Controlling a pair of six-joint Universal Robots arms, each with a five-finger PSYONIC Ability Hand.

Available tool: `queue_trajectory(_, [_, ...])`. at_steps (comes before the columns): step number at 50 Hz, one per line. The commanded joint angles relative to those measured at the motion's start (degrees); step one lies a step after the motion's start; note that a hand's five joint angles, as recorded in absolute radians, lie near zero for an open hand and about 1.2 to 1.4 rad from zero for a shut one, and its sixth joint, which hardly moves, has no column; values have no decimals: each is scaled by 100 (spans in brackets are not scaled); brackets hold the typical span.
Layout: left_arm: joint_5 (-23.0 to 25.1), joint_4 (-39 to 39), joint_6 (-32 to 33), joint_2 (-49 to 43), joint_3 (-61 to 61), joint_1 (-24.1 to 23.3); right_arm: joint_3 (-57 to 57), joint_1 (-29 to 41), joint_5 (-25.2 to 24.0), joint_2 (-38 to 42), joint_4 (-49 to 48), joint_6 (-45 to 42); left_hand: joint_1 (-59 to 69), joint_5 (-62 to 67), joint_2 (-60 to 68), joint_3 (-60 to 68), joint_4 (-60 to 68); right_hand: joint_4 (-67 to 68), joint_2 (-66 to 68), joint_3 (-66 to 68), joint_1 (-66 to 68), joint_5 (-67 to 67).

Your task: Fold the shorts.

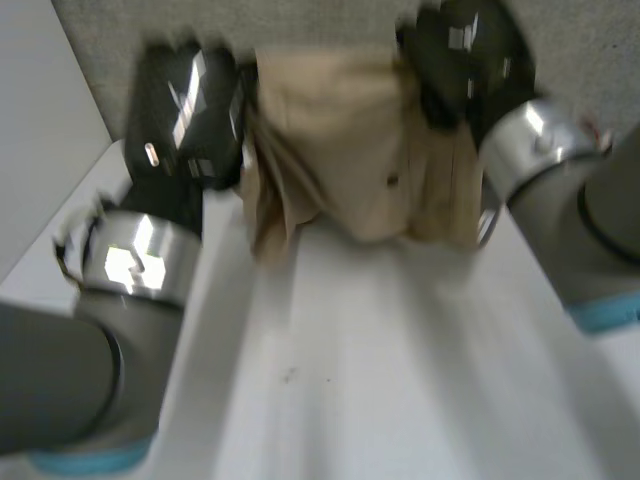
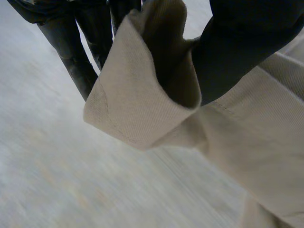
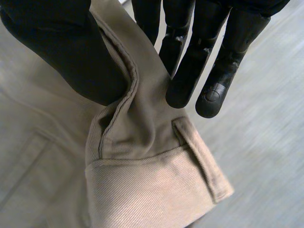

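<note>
Head view, nearest: the left arm [image 1: 60, 380] bulks in the lower left, with its grey joint closest. The right arm [image 1: 570, 220] enters at the right edge.
Head view, shorts: the tan shorts [image 1: 360, 150] hang bunched in the upper middle, between the left hand [image 1: 185, 115] and the right hand [image 1: 465, 60], one at each side edge. I cannot tell if the hem touches down.
Left wrist view, grip: the left hand [image 2: 237, 47] pinches a doubled-over corner of the shorts [image 2: 137, 104], thumb on one face and fingers [image 2: 71, 57] straight behind.
Right wrist view, grip: the right hand [image 3: 61, 52] pinches the waistband, its thumb pressing the cloth towards the fingers [image 3: 213, 61]. A belt loop [image 3: 199, 156] lies just past the fingertips.
Risk: both holds look shallow, so I'd expect a quick swing to pull a corner free. The bunched middle could also set down creased, leaving a crooked fold.
Surface: a white table [image 1: 400, 370] takes the lower half, with a few dark specks.
Room: a grey speckled wall [image 1: 100, 25] runs along the top, and a pale panel [image 1: 40, 120] stands at the upper left.
</note>
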Motion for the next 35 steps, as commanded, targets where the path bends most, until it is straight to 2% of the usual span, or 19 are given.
queue_trajectory(1, [13,-54,-50,-891,-1249,-101,1302,-198,-74,216,910,-67,1128,829,654,680,676,1193,1250,1221,2464,1381])
queue_trajectory(5, [-13,-124,-50,-911,-1461,-136,1346,-206,-74,587,1122,-155,-67,-366,-541,-515,-519,1193,1250,1221,2464,1381])
queue_trajectory(7, [-22,-194,-68,-718,-1487,-163,1337,-233,-66,569,1131,-85,-707,-1006,-1181,-1155,-1159,-657,-600,-628,614,-469])
queue_trajectory(8, [-22,-255,-77,-578,-1487,-172,1337,-233,-48,552,1113,-41,-1127,-1426,-1600,-1574,-1579,-2733,-2676,-2705,-1462,-2545])
queue_trajectory(9, [-31,-421,-138,-272,-1487,-189,1337,-233,-39,543,1104,-6,-2280,-2579,-2754,-2727,-2732,-3303,-3247,-3275,-2033,-3116])
queue_trajectory(10, [-31,-519,-182,-130,-1479,-198,1346,-233,-22,525,1096,38,-2841,-3140,-3315,-3289,-3293,-3742,-3685,-3714,-2471,-3554])
queue_trajectory(11, [-40,-615,-243,19,-1479,-207,1346,-233,5,456,1104,195,-3280,-3579,-3753,-3727,-3732,-4596,-4539,-4567,-3325,-4408])
queue_trajectory(12, [-40,-825,-392,291,-1452,-224,1355,-242,14,394,1113,310,-3900,-4199,-4374,-4348,-4352,-4904,-4847,-4876,-3633,-4716])
queue_trajectory(14, [-49,-1072,-586,582,-1426,-233,1407,-294,5,227,1113,582,-4325,-4624,-4799,-4772,-4777,-5727,-5670,-5699,-4456,-5539])
queue_trajectory(19, [-14,-1731,-1122,1268,-1382,-163,1636,-636,-74,-229,1148,1775,-4478,-4777,-4952,-4926,-4930,-5807,-5750,-5779,-4536,-5619])
queue_trajectory(22, [-5,-2092,-1535,1593,-1338,-137,1785,-751,-74,-668,1192,2208,-4495,-4794,-4969,-4943,-4947,-5807,-5750,-5779,-4536,-5619])
queue_trajectory(26, [-5,-2488,-1966,1805,-1276,-31,2145,-997,-83,-1222,1262,2262,-4495,-4794,-4969,-4943,-4947,-5807,-5750,-5779,-4536,-5619])
queue_trajectory(35, [13,-3059,-2739,1911,-1162,802,3007,-1252,-487,-1883,1482,2025,-4428,-4727,-4902,-4875,-4880,-5807,-5750,-5779,-4536,-5619])
